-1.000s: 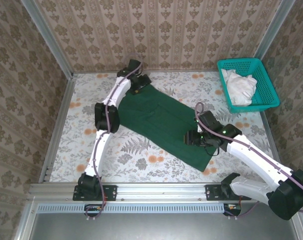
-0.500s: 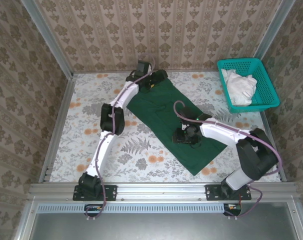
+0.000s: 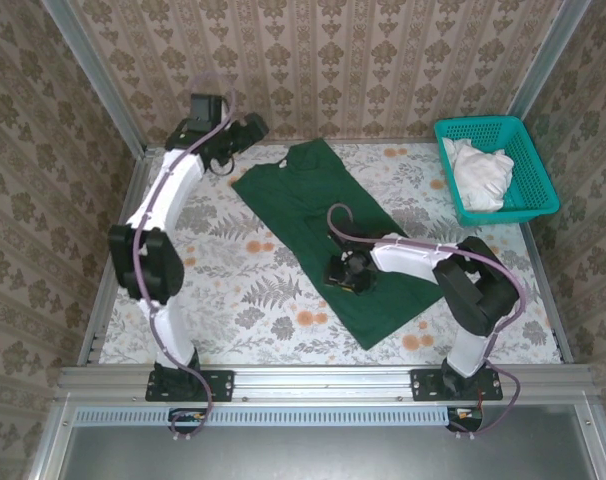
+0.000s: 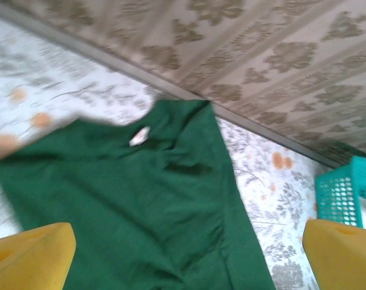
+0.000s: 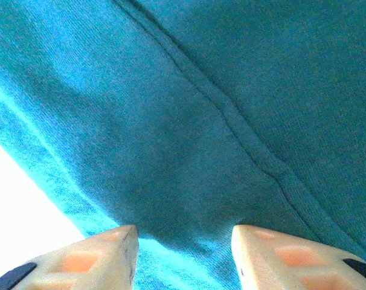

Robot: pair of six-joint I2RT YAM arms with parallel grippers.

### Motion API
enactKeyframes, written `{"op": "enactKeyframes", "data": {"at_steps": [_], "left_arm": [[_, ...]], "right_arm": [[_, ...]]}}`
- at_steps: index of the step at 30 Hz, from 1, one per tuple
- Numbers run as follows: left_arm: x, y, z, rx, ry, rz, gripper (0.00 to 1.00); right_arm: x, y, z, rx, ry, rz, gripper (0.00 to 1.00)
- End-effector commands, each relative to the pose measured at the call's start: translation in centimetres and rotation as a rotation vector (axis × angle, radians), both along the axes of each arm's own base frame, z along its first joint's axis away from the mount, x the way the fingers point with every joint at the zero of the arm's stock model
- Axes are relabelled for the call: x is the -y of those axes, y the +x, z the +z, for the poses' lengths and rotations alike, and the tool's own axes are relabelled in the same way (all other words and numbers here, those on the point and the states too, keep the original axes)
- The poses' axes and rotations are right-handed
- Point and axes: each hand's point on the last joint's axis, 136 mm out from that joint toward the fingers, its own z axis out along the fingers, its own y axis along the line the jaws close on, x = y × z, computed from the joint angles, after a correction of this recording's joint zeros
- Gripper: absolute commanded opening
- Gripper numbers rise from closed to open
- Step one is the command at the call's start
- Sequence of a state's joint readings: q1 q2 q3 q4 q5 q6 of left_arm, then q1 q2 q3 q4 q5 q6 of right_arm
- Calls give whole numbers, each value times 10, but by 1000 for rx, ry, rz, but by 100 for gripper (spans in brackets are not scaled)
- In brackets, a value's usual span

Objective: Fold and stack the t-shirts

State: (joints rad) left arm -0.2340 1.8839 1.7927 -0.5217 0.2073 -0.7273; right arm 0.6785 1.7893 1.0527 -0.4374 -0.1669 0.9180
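Observation:
A dark green t-shirt (image 3: 328, 235) lies spread diagonally across the floral table, its collar toward the far wall. The white neck label (image 4: 139, 136) faces up in the left wrist view. My left gripper (image 3: 243, 132) hangs above the far left of the table, off the shirt's collar end. Its yellow fingers (image 4: 27, 254) stand wide open with nothing between them. My right gripper (image 3: 346, 271) is down on the middle of the shirt near its left edge. Its fingers (image 5: 99, 258) are apart and right against the cloth (image 5: 189, 151), beside a seam.
A teal mesh basket (image 3: 529, 170) holding a crumpled white cloth (image 3: 481, 170) stands at the far right corner. Patterned walls close in the table on the left, back and right. The metal rail with both arm bases runs along the near edge.
The left arm has let go of the collar end and swung up to the far left. The shirt has shifted left. The right gripper has slid left across the shirt.

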Motion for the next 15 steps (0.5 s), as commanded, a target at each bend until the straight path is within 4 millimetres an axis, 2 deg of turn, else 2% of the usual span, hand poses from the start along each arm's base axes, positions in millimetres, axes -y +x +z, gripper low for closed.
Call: {"op": "enactKeyframes", "data": {"at_steps": [1, 5, 8, 9, 15], "left_arm": [[-57, -41, -88, -243, 30, 203, 98], [-84, -72, -116, -331, 36, 230, 98], [-97, -85, -128, -378, 23, 240, 98], [-100, -89, -130, -384, 18, 245, 98], [-114, -102, -129, -387, 16, 271, 98]], "right_arm": [[-38, -15, -30, -101, 20, -82, 48], [-90, -14, -33, -116, 23, -75, 48], [-129, -15, -31, -115, -4, -17, 49], [-134, -18, -32, -124, -27, -5, 49], [-203, -11, -15, -59, 49, 86, 55]]}}
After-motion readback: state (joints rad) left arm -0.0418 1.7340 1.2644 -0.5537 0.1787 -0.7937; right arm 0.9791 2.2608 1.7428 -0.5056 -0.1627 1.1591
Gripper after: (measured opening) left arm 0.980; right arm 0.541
